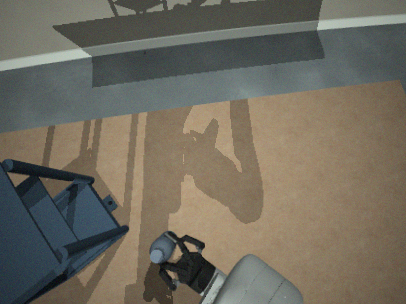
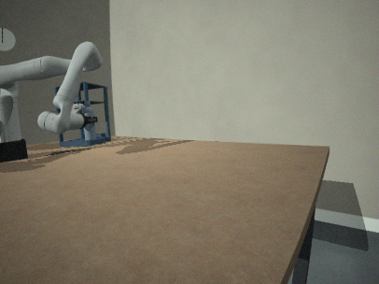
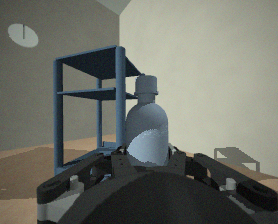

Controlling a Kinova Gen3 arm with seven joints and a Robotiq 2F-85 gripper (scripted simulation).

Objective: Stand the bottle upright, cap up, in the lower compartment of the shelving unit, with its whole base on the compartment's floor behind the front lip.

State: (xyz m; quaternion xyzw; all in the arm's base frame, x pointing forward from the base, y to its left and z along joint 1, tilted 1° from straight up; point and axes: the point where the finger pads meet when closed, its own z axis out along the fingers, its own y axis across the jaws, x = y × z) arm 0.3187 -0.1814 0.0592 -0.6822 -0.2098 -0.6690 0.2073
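My gripper (image 1: 167, 255) (image 2: 89, 121) (image 3: 146, 149) is shut on the pale grey bottle (image 1: 162, 248) (image 2: 90, 124) (image 3: 146, 127). The bottle stands upright with its cap up and is held above the wooden table (image 1: 310, 168) (image 2: 187, 204). The blue shelving unit (image 1: 45, 223) (image 2: 95, 115) (image 3: 90, 107) is to the left of the bottle in the top view and just behind it in the wrist view. The bottle is outside the unit, in front of its open side. The unit's lower compartment floor (image 3: 107, 148) shows low behind the fingers.
The white arm (image 2: 61, 73) reaches in from the left. A dark base block (image 2: 13, 149) sits at the table's left edge. The table's far edge meets the grey floor (image 1: 200, 93) and a wall.
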